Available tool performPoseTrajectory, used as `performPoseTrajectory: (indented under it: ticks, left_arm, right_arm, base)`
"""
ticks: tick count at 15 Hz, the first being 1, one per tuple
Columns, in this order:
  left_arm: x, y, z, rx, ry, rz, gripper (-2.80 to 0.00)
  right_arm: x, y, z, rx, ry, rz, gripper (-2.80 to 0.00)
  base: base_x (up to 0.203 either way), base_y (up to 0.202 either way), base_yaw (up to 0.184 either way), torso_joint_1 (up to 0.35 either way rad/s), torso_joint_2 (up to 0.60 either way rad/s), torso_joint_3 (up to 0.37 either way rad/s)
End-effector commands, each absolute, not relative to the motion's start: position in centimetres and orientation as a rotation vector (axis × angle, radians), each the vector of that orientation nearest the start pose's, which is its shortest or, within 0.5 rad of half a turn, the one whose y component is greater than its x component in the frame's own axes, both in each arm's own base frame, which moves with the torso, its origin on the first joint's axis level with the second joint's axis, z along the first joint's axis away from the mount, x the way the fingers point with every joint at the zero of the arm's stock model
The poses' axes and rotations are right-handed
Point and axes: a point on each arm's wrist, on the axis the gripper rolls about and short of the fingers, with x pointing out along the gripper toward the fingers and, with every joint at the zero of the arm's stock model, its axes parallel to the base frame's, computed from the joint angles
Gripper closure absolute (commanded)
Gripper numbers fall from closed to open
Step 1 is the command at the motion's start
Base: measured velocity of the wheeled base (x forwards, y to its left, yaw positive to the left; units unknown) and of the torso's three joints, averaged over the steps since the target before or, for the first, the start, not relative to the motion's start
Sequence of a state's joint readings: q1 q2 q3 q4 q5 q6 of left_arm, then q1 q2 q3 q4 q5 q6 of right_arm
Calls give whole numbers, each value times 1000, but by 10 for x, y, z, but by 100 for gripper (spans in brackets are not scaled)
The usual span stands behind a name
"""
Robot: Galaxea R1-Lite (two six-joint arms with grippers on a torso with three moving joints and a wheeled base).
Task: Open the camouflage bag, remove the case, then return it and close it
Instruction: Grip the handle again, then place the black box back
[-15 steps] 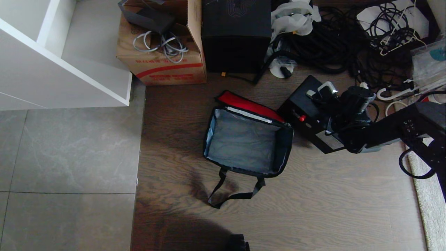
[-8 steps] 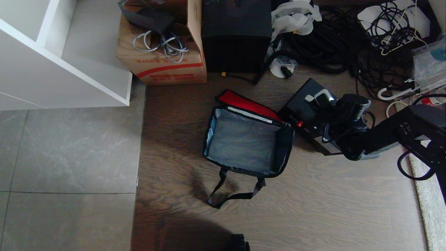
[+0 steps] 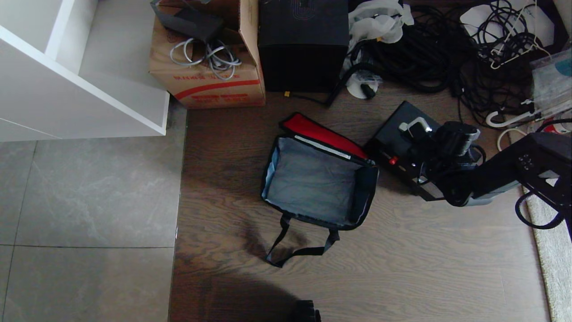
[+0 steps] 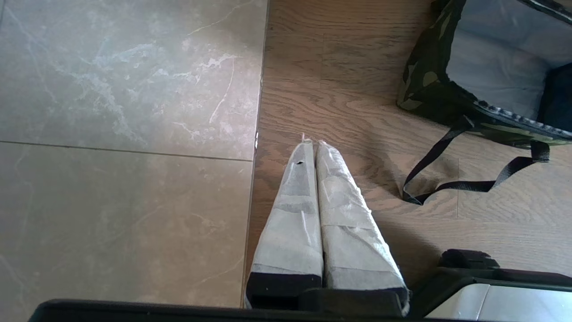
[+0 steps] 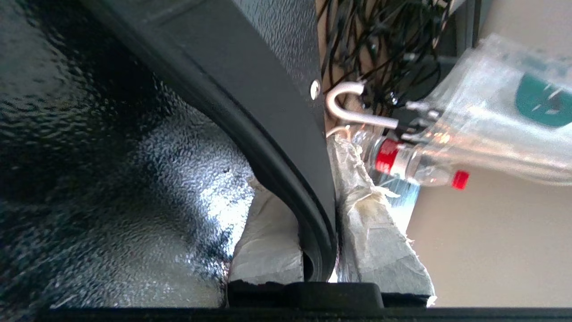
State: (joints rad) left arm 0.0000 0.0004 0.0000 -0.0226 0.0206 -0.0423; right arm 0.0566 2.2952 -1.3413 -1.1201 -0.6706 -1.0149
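1. Case lies on the floor just right of the open bag; your right hand pinches its handle.
2. Lift level, clear the bag's wall, then lower inside.
3. Left hand idles, fingers together.

We are seeing a brown wood floor, grey stone tiles lying to its left, a white shelf unit standing behind, a pale rug edge showing at right.
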Motion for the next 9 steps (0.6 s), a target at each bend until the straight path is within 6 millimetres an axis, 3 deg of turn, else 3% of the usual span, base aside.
performPoseTrajectory:
  ticks: [1, 9]
  left_arm:
    - [-22, 0, 75, -43, -15, 21, 0]
    - [-22, 0, 76, -43, -16, 21, 0]
  right_arm:
    - [444, 8, 176, -902, 115, -670, 0]
    - [383, -37, 257, -897, 48, -758, 0]
  base:
    - [0, 0, 0, 0, 0, 0]
    - [0, 0, 0, 0, 0, 0]
